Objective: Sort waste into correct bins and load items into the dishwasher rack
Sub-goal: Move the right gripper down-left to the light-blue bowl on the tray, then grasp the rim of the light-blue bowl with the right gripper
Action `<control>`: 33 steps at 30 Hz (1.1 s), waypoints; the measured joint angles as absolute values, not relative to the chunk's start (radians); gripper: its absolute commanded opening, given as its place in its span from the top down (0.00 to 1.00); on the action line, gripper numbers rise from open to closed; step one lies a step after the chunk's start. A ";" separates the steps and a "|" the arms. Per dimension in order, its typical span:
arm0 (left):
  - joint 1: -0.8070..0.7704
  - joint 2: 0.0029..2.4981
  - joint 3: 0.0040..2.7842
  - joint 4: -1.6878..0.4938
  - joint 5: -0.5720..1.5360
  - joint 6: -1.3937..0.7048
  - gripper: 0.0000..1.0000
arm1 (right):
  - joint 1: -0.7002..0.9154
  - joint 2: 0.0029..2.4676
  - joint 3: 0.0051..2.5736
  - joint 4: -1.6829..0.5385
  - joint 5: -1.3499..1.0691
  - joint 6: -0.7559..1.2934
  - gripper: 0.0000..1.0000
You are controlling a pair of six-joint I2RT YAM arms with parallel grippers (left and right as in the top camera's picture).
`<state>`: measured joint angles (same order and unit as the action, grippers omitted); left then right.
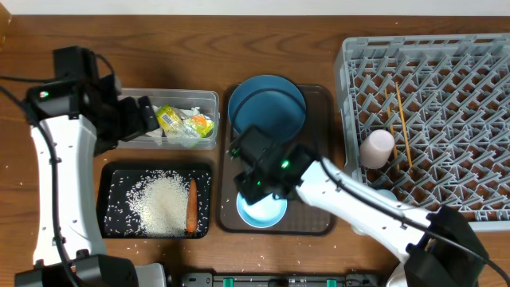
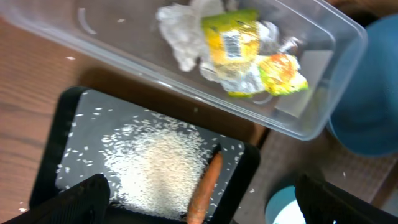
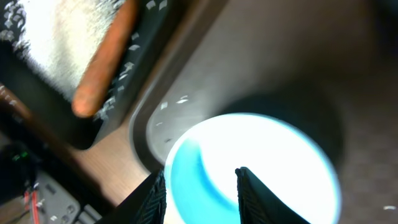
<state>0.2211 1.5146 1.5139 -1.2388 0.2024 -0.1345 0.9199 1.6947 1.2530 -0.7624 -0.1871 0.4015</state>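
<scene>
Half-open right claw (image 3: 200,190) hovers above the light blue cup (image 3: 273,149).

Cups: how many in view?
2. Pink cup in the rack, near its left edge; light blue cup on the brown tray, under the right gripper. The arm may hide another by the rack's front.

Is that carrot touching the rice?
Touching. The left wrist view shows the carrot lying against the rice heap, grains along its side.
</scene>
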 measured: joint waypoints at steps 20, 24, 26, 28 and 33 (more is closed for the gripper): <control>0.261 1.515 1.514 -1.242 0.202 -0.134 0.03 | 1.176 1.695 1.242 -0.774 0.039 0.528 0.62; 0.261 1.515 1.514 -1.242 0.202 -0.134 0.03 | 1.181 1.695 1.210 -0.758 0.066 0.540 0.60; 0.261 1.515 1.514 -1.242 0.202 -0.134 0.03 | 1.181 1.695 1.185 -0.734 0.074 0.549 0.60; 0.261 1.515 1.514 -1.242 0.202 -0.134 0.03 | 1.181 1.695 1.164 -0.710 0.079 0.556 0.60; 0.261 1.515 1.514 -1.242 0.202 -0.134 0.03 | 1.181 1.695 1.115 -0.661 0.080 0.570 0.60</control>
